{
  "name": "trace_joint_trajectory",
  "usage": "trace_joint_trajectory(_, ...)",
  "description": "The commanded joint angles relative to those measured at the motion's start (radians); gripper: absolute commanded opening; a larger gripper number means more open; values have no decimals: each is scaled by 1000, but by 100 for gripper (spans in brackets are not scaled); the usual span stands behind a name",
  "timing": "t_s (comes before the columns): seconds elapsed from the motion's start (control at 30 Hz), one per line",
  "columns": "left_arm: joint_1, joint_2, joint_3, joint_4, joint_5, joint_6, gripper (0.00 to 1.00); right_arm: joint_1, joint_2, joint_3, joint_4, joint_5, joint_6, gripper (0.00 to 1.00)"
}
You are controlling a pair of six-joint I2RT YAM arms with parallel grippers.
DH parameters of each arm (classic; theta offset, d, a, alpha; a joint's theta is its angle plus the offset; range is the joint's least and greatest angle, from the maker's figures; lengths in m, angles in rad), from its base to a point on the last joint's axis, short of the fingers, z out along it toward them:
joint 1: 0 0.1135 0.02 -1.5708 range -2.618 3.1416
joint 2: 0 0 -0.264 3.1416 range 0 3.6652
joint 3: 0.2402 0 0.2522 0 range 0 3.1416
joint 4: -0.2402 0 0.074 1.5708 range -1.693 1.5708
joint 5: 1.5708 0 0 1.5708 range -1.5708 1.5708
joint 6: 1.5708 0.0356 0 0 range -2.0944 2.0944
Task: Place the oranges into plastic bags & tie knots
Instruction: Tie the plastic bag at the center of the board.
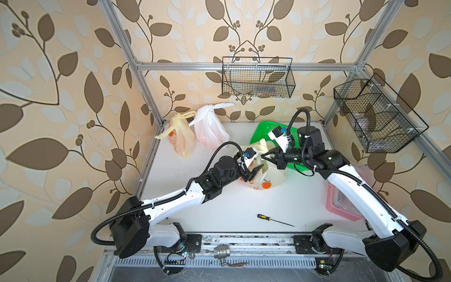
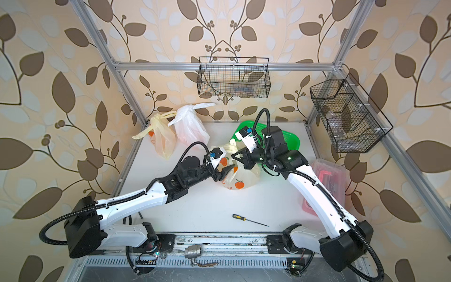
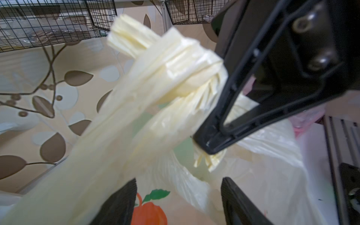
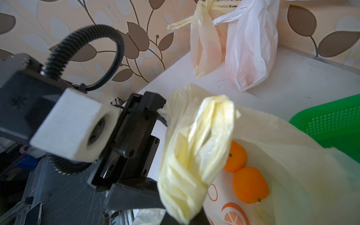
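Right end effector (image 1: 263, 155) clamped on bunched strap (image 3: 206, 161) of thin pale-yellow fruit-print plastic bag (image 1: 273, 176); left end effector (image 1: 255, 172) gapes, so seemingly loose knot (image 3: 187, 78) may unravel.

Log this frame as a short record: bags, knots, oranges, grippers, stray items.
bags tied: pale yellow bag and white bag, by the back wall, both knotted
bag in work: printed yellow bag, mid-table; knot looped, looks not pulled tight
oranges: two visible inside the printed yellow bag
left gripper: open, at the bag, nothing between the jaws
right gripper: shut on a strap end
green basket: behind the bag, no oranges visible
stray: screwdriver, front of table
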Motion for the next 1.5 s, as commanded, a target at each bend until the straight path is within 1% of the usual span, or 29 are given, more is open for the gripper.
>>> trace_joint_trajectory(0.0, 9, -50, -26, 152, 99, 35, 62, -8, -12, 6, -2, -25, 11, 0)
trace_joint_trajectory(0.13, 8, -83, -52, 158, 112, 43, 61, -11, -13, 1, 13, -21, 22, 0)
trace_joint_trajectory(0.17, 8, -97, -62, 166, 125, 44, 60, -11, -13, -1, 15, -20, 24, 0)
trace_joint_trajectory(0.27, 8, -121, -73, 184, 187, 42, 51, -11, -12, -4, 22, -23, 29, 0)
trace_joint_trajectory(0.37, 8, -116, -68, 188, 249, 35, 43, -11, -13, -5, 26, -27, 35, 0)
trace_joint_trajectory(0.5, 8, -84, -60, 182, 264, 40, 32, -11, -20, -10, 31, -31, 41, 0)
trace_joint_trajectory(0.57, 8, -59, -46, 165, 261, 48, 31, -11, -24, -11, 31, -32, 42, 0)
trace_joint_trajectory(0.67, 8, -22, -21, 125, 244, 58, 31, -11, -28, -10, 29, -36, 44, 0)
trace_joint_trajectory(0.73, 8, -7, -14, 116, 208, 60, 31, -12, -29, -10, 23, -38, 42, 0)
trace_joint_trajectory(0.83, 8, 11, -8, 119, 153, 58, 39, -13, -30, -7, 9, -43, 38, 0)
trace_joint_trajectory(0.93, 8, 21, 4, 120, 120, 53, 42, -12, -28, -5, -10, -52, 35, 0)
trace_joint_trajectory(1.1, 8, 32, 23, 125, 127, 56, 45, -13, -15, -7, -54, -59, 26, 0)
trace_joint_trajectory(1.23, 8, 38, 29, 132, 140, 63, 51, -13, -12, -11, -70, -57, 19, 0)
trace_joint_trajectory(1.47, 8, 33, 34, 144, 135, 60, 54, -7, 5, -8, -94, -57, 9, 0)
